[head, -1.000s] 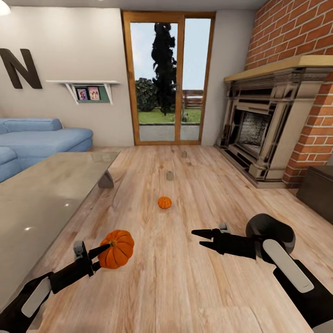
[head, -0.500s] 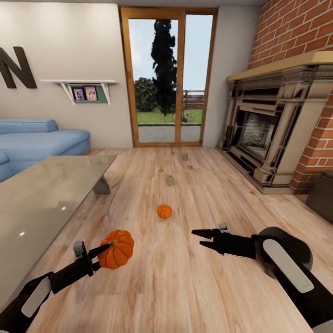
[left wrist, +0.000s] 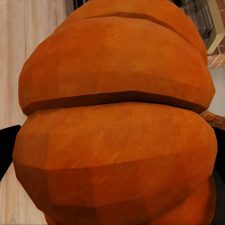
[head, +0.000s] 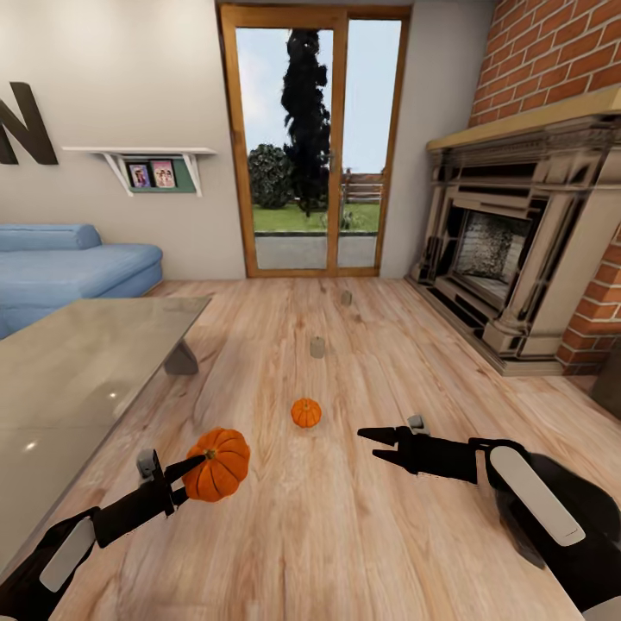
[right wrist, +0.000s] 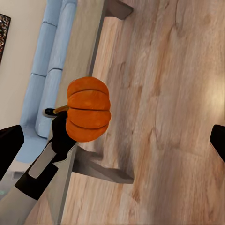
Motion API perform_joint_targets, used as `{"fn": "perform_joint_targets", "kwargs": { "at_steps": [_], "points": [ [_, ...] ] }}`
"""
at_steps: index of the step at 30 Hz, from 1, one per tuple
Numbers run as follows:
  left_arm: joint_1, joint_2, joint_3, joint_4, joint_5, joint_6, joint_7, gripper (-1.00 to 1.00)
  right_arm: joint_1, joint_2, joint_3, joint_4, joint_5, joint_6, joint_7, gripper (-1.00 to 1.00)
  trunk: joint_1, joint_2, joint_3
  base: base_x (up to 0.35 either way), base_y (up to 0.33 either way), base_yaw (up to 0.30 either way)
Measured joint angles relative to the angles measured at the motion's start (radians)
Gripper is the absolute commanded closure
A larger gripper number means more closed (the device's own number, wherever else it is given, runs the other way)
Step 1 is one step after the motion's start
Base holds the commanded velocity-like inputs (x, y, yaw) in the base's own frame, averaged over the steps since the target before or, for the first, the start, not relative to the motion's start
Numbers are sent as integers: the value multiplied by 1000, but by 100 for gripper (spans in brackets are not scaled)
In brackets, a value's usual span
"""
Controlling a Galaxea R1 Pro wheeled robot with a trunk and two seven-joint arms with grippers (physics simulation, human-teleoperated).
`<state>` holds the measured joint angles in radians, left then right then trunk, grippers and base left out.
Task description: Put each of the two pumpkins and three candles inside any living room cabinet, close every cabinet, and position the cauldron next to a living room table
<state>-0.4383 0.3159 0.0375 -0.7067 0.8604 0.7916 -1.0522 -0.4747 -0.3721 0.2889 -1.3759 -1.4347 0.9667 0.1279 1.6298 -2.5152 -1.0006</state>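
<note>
My left gripper (head: 197, 473) is shut on the larger orange pumpkin (head: 217, 465), held above the floor beside the table (head: 78, 362). Up close in the left wrist view, this pumpkin (left wrist: 117, 140) sits between the dark fingers. The right wrist view shows the same pumpkin (right wrist: 88, 108) in the left gripper. The smaller pumpkin (head: 305, 412) lies on the floor ahead. Two beige candles (head: 317, 347) (head: 346, 297) stand farther on. My right gripper (head: 379, 444) is open and holds nothing. The black cauldron (head: 561, 474) is mostly hidden under my right forearm. A dark sliver of cabinet (head: 614, 379) shows at the right edge.
A blue sofa (head: 69, 267) lines the left wall behind the table. The beige fireplace (head: 509, 259) and its brick wall stand on the right. Glass garden doors (head: 315, 147) close the far end. Open wood floor runs down the middle.
The view has moved forward: the small pumpkin, candles and cauldron slide nearer, and the cabinet slips toward the right edge. Both arms keep their pose, with the pumpkin still held.
</note>
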Motion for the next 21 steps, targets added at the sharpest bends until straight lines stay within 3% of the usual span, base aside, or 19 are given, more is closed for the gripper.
{"fn": "perform_joint_targets", "kwargs": {
  "at_steps": [21],
  "points": [
    [0,0,0,0,0,0,-1,100,0,0,0,9,4,-3,-4,-100,0,0,0,342,0,0]
  ]
}}
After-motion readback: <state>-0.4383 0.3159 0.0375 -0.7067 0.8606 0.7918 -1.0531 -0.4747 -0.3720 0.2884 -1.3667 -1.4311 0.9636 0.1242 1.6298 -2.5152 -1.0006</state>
